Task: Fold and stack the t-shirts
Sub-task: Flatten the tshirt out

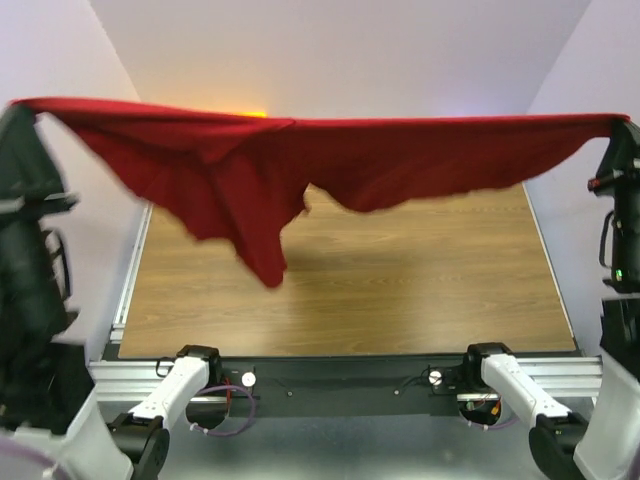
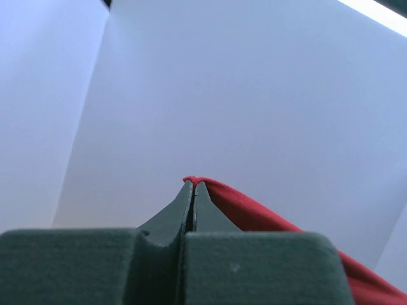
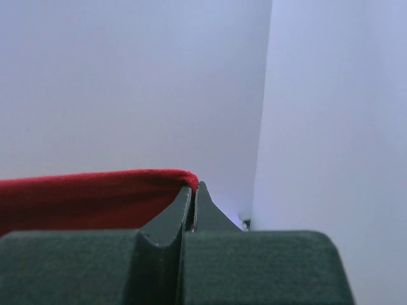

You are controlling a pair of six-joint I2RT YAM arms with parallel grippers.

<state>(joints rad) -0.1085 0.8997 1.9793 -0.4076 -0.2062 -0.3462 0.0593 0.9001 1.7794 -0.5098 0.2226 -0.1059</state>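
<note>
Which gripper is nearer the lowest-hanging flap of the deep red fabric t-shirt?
The left gripper. The deep red fabric t-shirt is stretched between both shut grippers, but its longest flap droops left of centre, far from the right gripper.

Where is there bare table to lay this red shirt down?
The wooden table shows bare from the near rail up to the hanging edge of the red shirt. The far strip is hidden behind it. Crowded: the span between left gripper and right gripper, drooping lowest left of centre.
</note>
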